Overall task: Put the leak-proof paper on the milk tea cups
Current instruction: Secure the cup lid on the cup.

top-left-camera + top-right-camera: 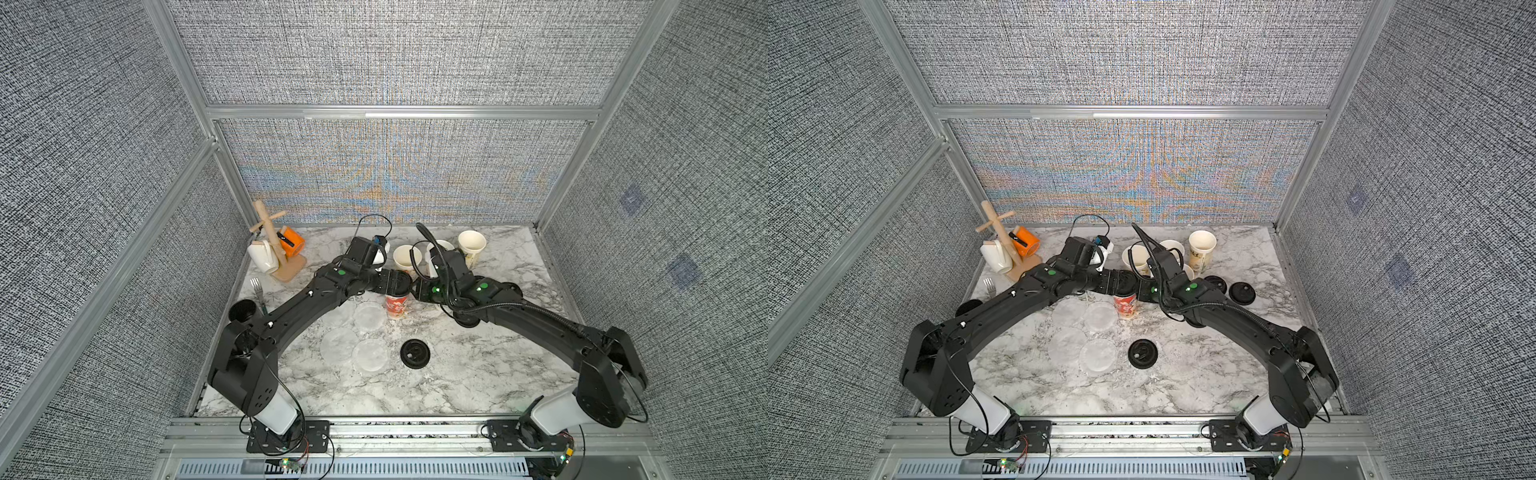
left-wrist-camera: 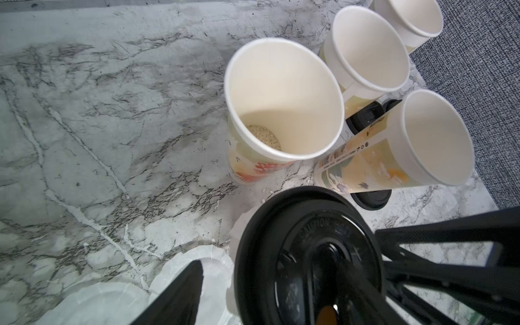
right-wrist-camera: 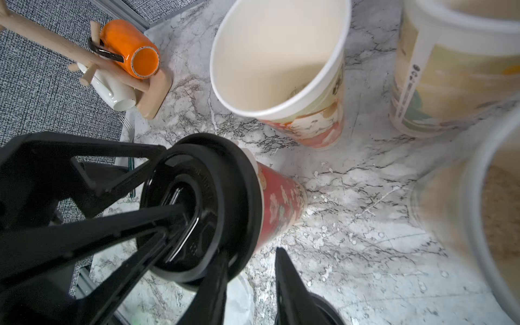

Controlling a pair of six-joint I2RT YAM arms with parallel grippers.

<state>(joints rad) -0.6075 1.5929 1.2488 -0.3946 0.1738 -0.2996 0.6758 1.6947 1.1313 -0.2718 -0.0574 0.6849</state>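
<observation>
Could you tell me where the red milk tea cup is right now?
In both top views the red cup stands upright mid-table, capped by a black lid, with the film discs lying just to its left.

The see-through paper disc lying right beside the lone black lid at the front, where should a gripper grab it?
Probably by its rim on the near edge, coming straight down from above. The disc lies flat on the table, so only its thin edge offers a pinch. Another disc crowds one side and the black lid sits by the opposite one; the near edge looks free.
</observation>
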